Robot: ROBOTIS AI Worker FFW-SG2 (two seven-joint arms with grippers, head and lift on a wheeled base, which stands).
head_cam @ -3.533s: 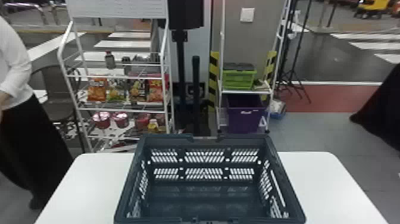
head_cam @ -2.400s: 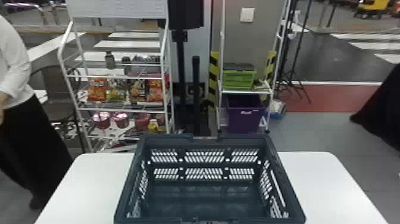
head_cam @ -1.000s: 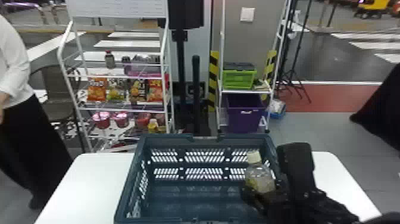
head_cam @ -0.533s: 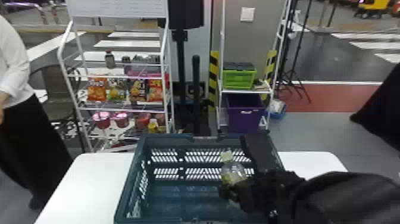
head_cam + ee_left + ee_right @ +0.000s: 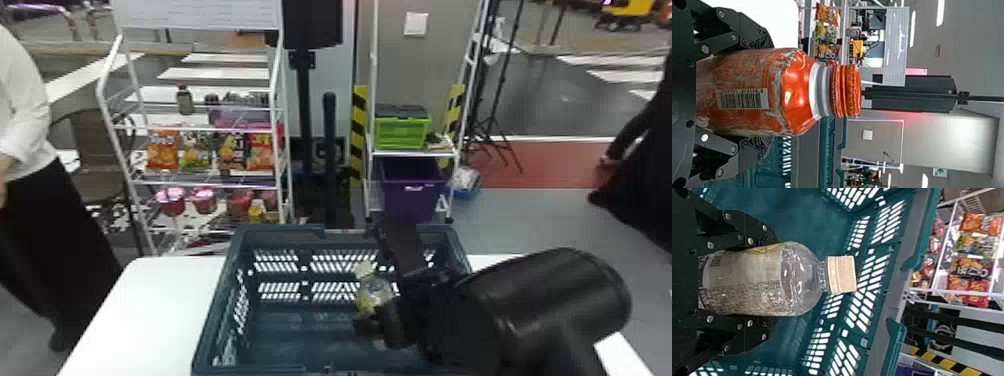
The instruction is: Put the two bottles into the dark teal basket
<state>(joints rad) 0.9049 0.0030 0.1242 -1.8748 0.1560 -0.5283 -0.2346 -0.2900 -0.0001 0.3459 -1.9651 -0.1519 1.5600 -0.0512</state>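
Clear bottle farther inside basket walls

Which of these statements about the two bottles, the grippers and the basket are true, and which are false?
1. The right gripper holds the clear bottle. True.
2. The left gripper is empty. False: it holds the red bottle.
3. The clear bottle's cap is red. False: it is beige.
4. The basket stands on a white table. True.
5. Both bottles have been released into the basket. False: each is in a gripper.
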